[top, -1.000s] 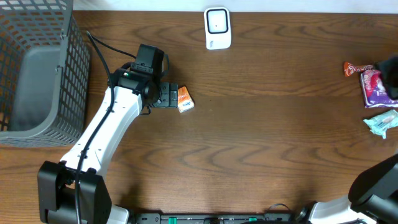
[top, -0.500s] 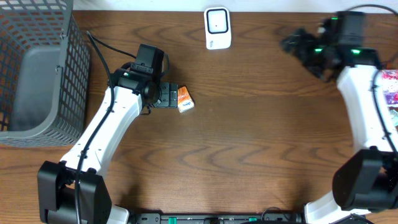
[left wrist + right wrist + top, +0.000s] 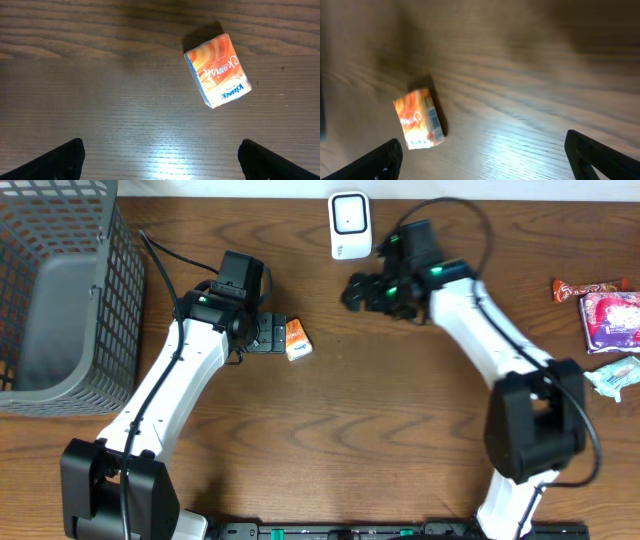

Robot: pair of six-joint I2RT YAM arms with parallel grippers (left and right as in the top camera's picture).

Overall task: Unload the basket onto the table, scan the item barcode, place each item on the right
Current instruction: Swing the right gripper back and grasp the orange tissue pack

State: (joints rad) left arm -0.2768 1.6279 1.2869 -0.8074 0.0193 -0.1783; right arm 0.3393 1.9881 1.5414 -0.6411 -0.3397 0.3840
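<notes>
Item: pack point(image 3: 217, 70) of tissues, orange, soft-wrapped. It lies flat and askew on the table point(image 3: 400, 410). No barcode shows on any visible face.

Position against the left gripper point(image 3: 275, 335): the pack lies just ahead of the fingertips and is not between them. In the wrist view it sits beyond the fingers point(image 3: 62, 159), off toward the right-hand one. The fingers are spread fully wide and hold nothing.

Position against the right gripper point(image 3: 356, 292): the pack lies ahead and well apart, toward the left-hand finger point(image 3: 382, 160). These fingers also gape wide and are empty. That wrist view is blurred.

Nearby: scanner point(image 3: 350, 225), white, just behind the right gripper at the table's far edge. Basket point(image 3: 125, 290) is to the left of the left arm. Snacks point(image 3: 610, 315) lie to the right of the right arm.

Hazards, as judged:
- Both grippers face the one pack, so if both advance they may knock fingers together.
- The pack is off-centre to the left fingers, and closing as they stand would grip only air.
- The pack is low and soft. Fingertips may scrape the wood or crush the wrap.
- With the barcode face unknown, the wrong side may end up shown to the scanner.
</notes>
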